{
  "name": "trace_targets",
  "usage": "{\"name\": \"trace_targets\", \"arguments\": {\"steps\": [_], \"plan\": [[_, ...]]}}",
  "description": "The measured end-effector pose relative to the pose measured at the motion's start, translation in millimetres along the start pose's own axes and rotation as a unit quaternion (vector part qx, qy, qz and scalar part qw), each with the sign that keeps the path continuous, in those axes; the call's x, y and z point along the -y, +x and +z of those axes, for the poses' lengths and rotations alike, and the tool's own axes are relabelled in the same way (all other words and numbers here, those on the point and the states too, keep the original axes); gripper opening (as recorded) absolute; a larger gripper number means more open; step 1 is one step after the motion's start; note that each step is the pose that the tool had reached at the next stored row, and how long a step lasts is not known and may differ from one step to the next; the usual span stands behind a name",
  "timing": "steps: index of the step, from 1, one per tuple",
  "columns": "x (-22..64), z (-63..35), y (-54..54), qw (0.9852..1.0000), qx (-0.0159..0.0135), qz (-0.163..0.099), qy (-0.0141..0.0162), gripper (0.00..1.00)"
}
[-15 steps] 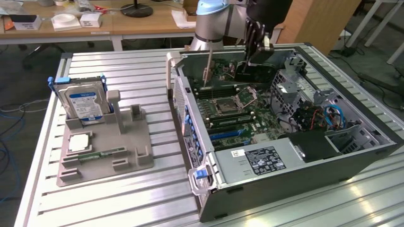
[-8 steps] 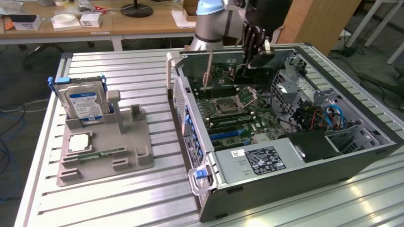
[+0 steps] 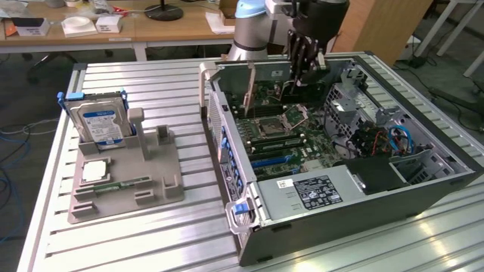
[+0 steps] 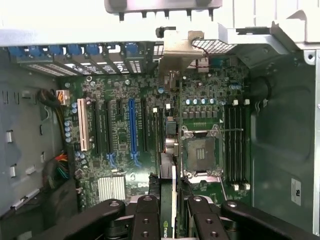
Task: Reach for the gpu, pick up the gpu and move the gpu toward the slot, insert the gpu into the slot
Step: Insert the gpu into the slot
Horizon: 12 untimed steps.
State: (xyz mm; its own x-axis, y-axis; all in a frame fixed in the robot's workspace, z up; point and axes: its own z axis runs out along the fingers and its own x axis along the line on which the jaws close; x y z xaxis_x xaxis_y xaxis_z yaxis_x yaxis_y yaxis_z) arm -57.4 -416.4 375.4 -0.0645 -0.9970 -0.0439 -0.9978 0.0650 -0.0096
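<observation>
Gpu (image 4: 169,170) standing on edge inside open computer case (image 3: 355,207), grasped by gripper (image 4: 170,205)

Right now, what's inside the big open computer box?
A green motherboard with a square chip socket, blue cables, and the gpu, held upright by the fingers. The grey power box covers whatever lies beneath it.
</observation>
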Motion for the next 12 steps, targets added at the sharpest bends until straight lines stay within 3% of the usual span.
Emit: {"name": "trace_targets", "arguments": {"steps": [12], "plan": [[0.4,14.7,10.1,0.9999,0.0003,-0.017,0.0027,0.26]]}}
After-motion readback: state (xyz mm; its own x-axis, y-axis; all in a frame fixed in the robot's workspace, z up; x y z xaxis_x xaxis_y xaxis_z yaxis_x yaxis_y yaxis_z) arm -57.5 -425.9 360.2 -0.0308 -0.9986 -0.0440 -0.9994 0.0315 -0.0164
